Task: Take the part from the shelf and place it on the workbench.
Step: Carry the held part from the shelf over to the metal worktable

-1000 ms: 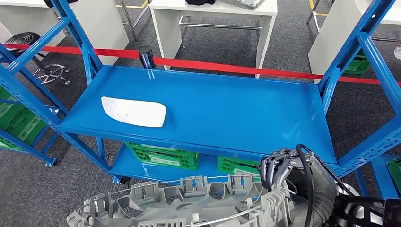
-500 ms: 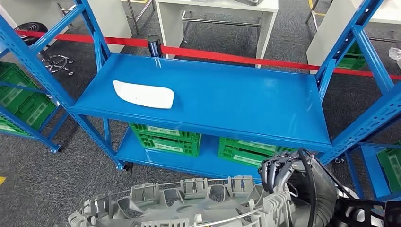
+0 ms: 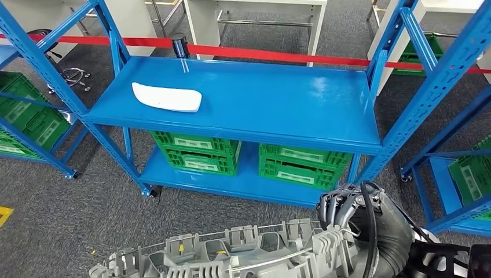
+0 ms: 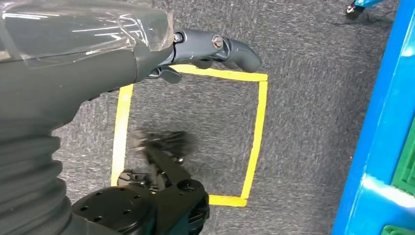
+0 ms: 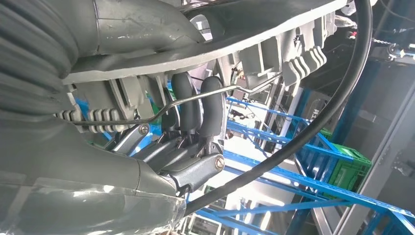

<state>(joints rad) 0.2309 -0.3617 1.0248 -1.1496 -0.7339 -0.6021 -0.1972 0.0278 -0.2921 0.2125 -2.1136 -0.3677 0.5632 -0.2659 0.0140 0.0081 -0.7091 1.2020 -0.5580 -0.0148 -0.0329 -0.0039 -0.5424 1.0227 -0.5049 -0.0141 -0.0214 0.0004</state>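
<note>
At 6 o'clock in the head view, right robot hand (image 3: pixel 343 215) grips the grey ribbed part (image 3: pixel 231 255) at its right end, fingers (image 5: pixel 205 105) curled round the rim. Blue shelf (image 3: pixel 260 104) sits at 12 o'clock, apart from the part, white piece (image 3: pixel 167 97) on it, green crates (image 3: pixel 197 153) below. Left robot hand (image 4: pixel 205 51) over grey floor with yellow tape (image 4: pixel 257 132), fingers curled, holding nothing.
</note>
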